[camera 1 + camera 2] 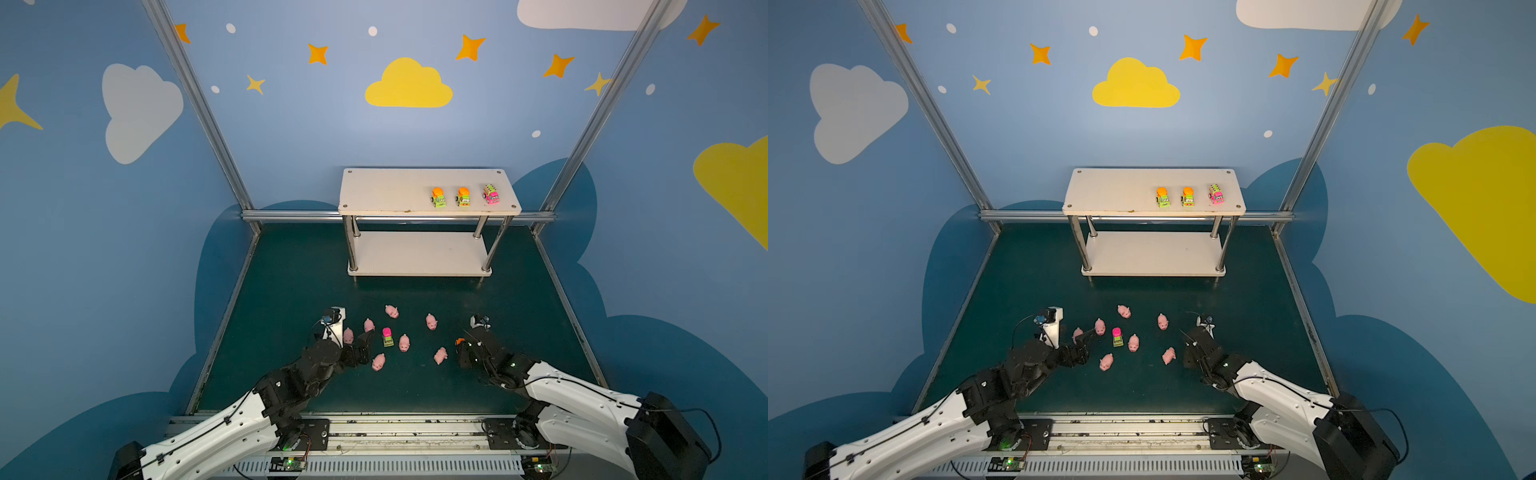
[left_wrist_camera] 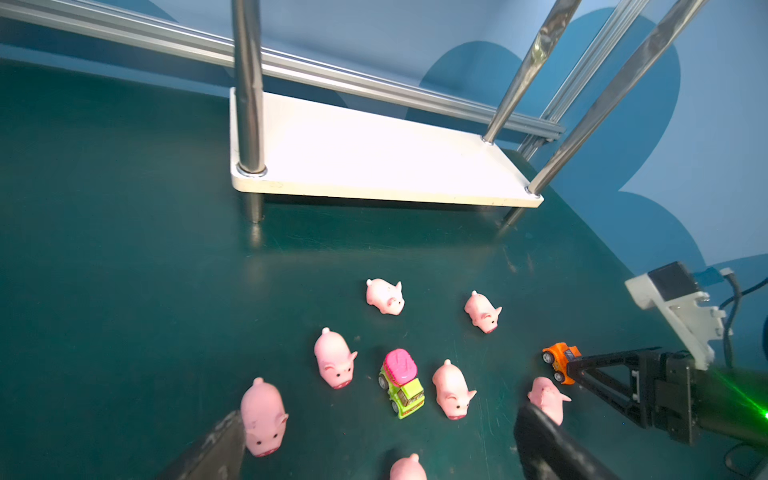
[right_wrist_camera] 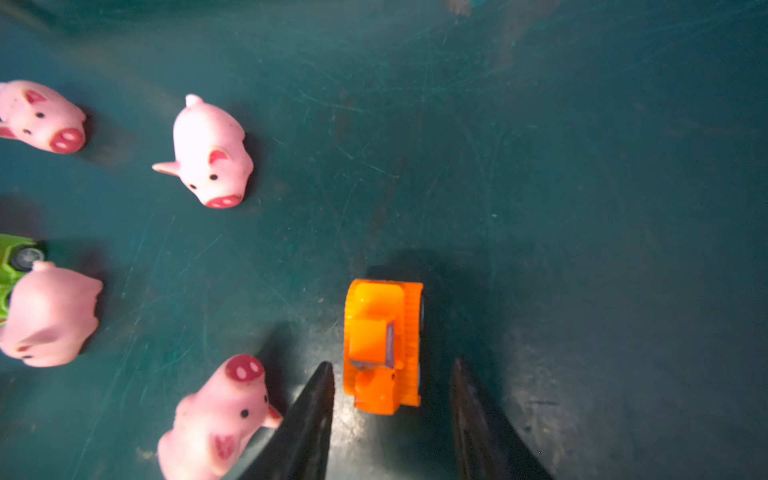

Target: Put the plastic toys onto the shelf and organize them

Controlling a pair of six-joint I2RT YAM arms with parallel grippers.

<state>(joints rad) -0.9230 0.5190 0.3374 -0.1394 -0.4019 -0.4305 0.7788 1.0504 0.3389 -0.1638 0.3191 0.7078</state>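
Observation:
The white two-tier shelf (image 1: 386, 189) (image 1: 1113, 189) stands at the back, and its lower board (image 2: 374, 162) is bare. Three toy vehicles (image 1: 463, 196) line the right of its top board. Several pink pigs (image 1: 403, 343) (image 2: 334, 359) and a green truck with a pink top (image 1: 387, 336) (image 2: 401, 384) lie on the mat. My right gripper (image 3: 391, 365) (image 1: 460, 348) is open, its jaws on either side of an orange vehicle (image 3: 380, 332) (image 2: 559, 361) with gaps showing. My left gripper (image 2: 380, 415) (image 1: 365, 347) is wide open over the pigs and holds nothing.
The dark green mat (image 1: 291, 291) is bounded by aluminium frame rails (image 1: 291, 216) at the back and sides. A pig (image 3: 220, 419) lies right beside one right finger. Another pig (image 2: 264, 415) is beside a left finger (image 2: 224, 449).

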